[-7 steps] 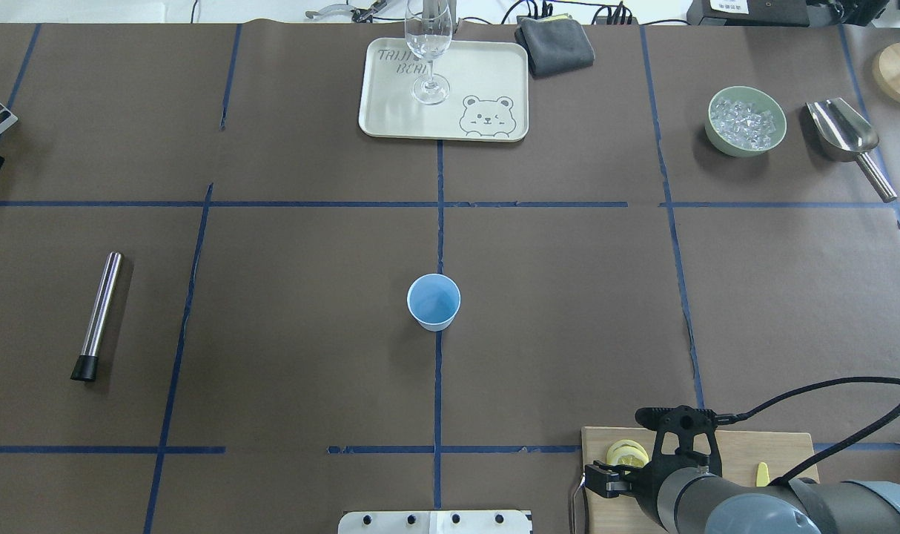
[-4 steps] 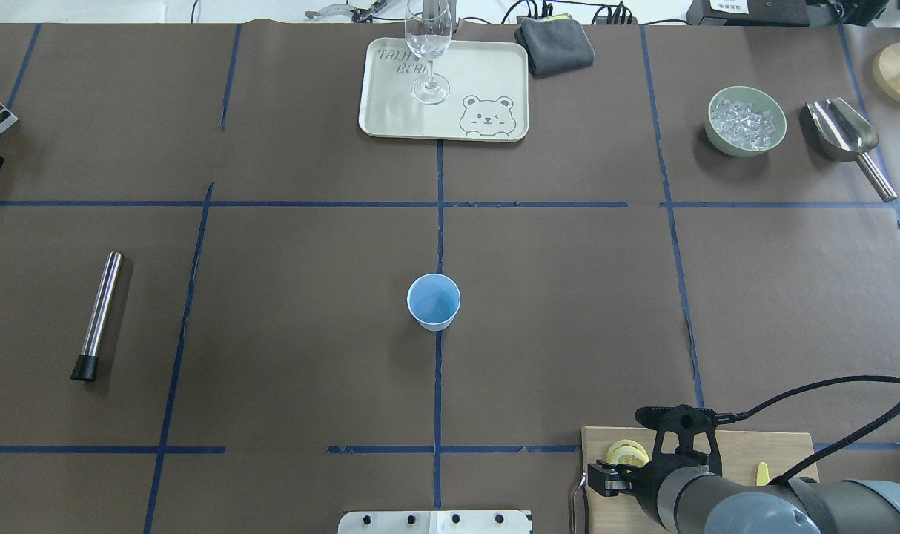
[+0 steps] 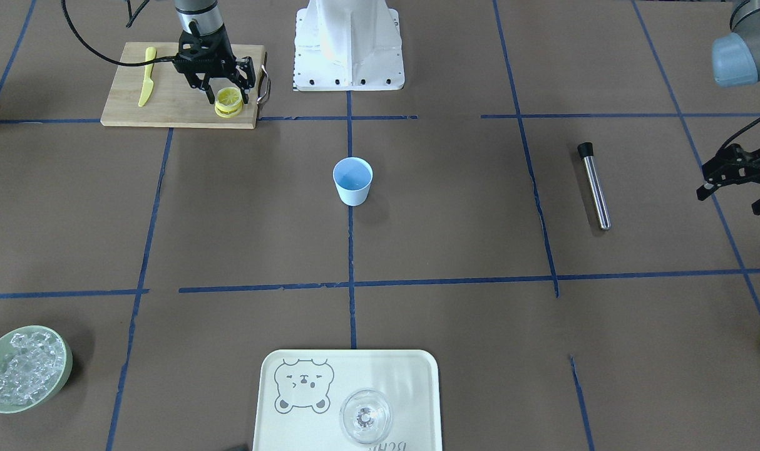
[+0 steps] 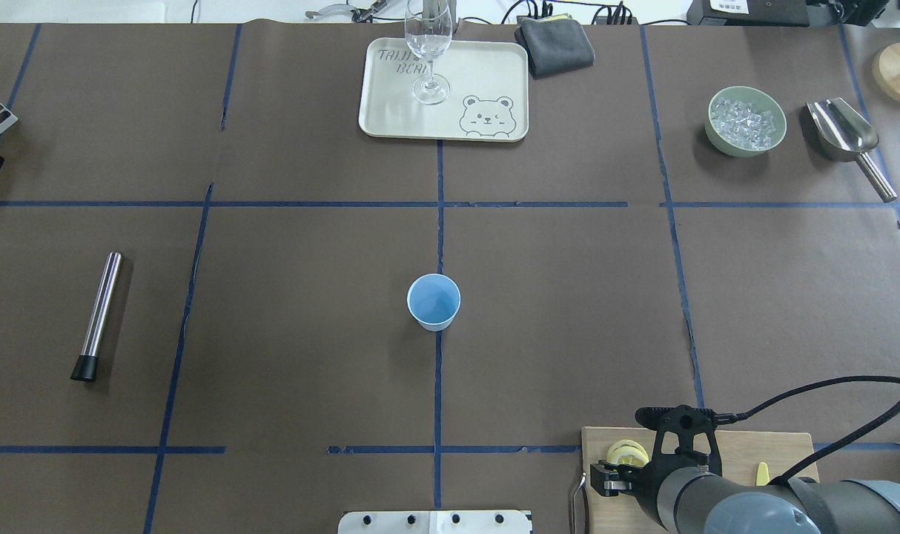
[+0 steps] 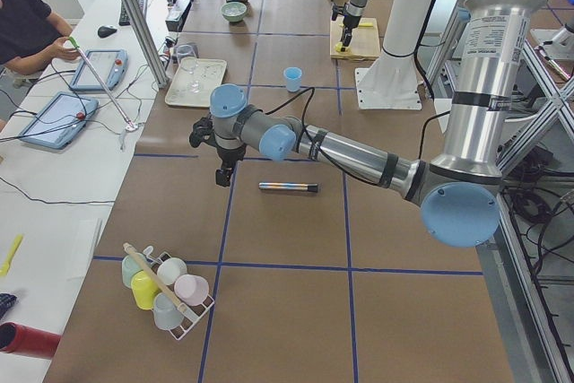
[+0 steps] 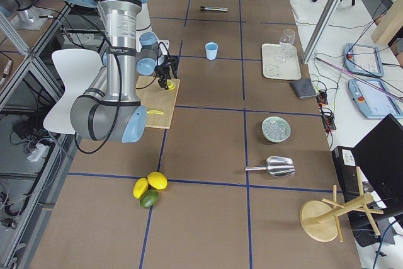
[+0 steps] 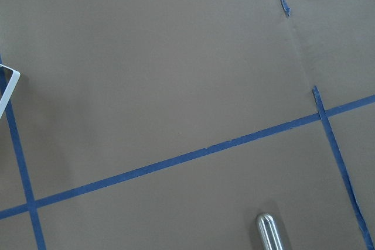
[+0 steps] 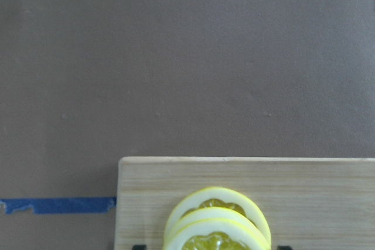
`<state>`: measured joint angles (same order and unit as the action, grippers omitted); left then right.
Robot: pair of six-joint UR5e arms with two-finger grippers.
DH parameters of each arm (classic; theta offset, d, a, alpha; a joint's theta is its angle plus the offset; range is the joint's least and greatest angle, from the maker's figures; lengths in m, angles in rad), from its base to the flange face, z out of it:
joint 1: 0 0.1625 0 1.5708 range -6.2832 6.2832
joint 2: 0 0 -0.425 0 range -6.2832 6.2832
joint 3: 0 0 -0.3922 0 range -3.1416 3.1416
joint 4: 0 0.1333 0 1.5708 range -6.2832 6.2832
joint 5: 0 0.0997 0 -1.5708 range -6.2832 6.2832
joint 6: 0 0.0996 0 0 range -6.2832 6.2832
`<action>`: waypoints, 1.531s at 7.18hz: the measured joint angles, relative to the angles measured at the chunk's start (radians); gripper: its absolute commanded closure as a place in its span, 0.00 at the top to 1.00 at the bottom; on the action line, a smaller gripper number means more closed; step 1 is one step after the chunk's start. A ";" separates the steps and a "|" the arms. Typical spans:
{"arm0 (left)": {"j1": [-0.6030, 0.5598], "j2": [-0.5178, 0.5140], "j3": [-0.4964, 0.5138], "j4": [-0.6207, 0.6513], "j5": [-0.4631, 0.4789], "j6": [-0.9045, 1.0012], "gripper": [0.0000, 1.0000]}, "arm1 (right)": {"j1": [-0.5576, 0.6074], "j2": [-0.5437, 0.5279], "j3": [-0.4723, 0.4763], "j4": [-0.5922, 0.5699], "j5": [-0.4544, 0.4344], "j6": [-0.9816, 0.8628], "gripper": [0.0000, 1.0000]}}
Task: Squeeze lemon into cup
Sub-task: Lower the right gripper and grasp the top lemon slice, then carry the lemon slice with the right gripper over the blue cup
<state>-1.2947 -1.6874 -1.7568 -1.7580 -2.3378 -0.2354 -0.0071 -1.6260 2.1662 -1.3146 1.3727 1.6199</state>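
right two-finger gripper (image 3: 227,95), fingers apart, straddles the round yellow lemon slice (image 3: 229,100) on the wooden board (image 3: 167,105); left gripper (image 3: 730,200) likewise spread. cream bear tray (image 4: 487,67) reads partly "taiji bea".

Right pincer (image 3: 227,97) — low, jaws apart

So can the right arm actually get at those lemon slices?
Probably yes: the right gripper hangs open right over the lemon slices on the cutting board, nothing between them.
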 measured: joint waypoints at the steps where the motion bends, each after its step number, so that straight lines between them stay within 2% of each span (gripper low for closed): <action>1: 0.000 0.000 -0.001 0.000 0.000 0.000 1.00 | 0.001 0.000 0.001 0.000 0.000 0.000 0.66; 7: 0.000 0.002 -0.008 0.000 0.001 -0.002 1.00 | 0.013 -0.001 0.010 0.000 0.005 -0.002 0.65; 11: 0.000 0.002 -0.008 0.000 0.000 -0.003 1.00 | 0.047 -0.011 0.061 -0.006 0.016 -0.002 0.65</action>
<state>-1.2947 -1.6858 -1.7646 -1.7580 -2.3377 -0.2382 0.0401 -1.6371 2.2268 -1.3211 1.3887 1.6180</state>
